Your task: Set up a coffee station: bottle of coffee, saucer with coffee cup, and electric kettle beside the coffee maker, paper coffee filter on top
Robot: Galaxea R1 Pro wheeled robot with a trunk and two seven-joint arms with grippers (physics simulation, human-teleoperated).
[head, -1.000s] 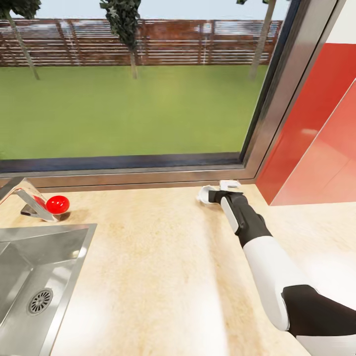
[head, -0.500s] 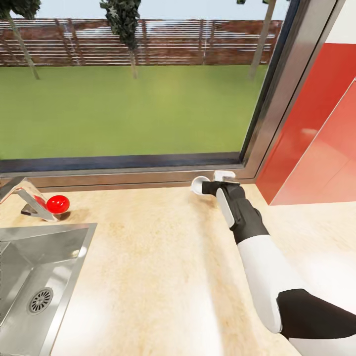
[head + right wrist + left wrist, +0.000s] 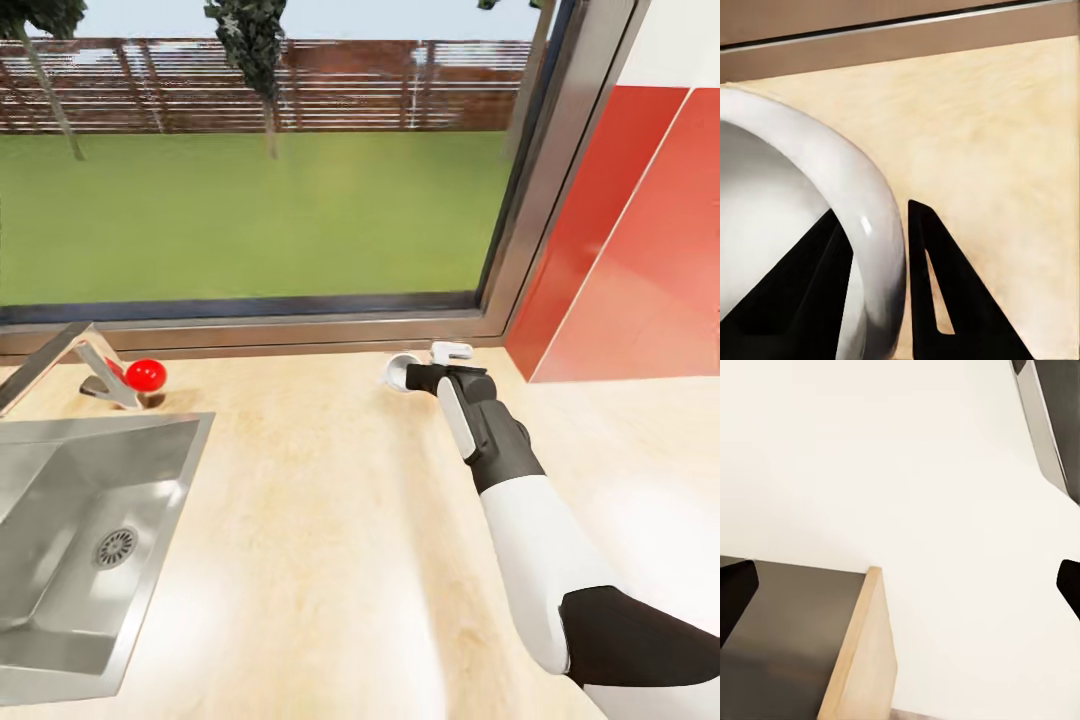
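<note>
My right gripper (image 3: pixel 413 378) is shut on the rim of a white coffee cup (image 3: pixel 397 371), which is tipped on its side just above the beige countertop (image 3: pixel 320 500), close to the window sill. In the right wrist view one dark finger (image 3: pixel 802 292) reaches inside the cup (image 3: pixel 787 202) and the other finger (image 3: pixel 937 292) presses its outer wall. My left gripper (image 3: pixel 900 589) is open, its dark fingertips (image 3: pixel 735 592) far apart at the frame's edges, with nothing between them. The coffee maker, saucer, kettle, filter and coffee bottle are out of view.
A steel sink (image 3: pixel 70 520) with a faucet (image 3: pixel 60 355) and a red knob (image 3: pixel 146 374) takes up the counter's left. The window frame (image 3: pixel 300 330) runs along the back. Red wall panels (image 3: pixel 620 250) stand at the right. A wooden board edge (image 3: pixel 862 660) shows in the left wrist view.
My right gripper has carried the cup a little left and toward the window. The head camera has then shifted, so the sink and faucet sit further right in the picture.
</note>
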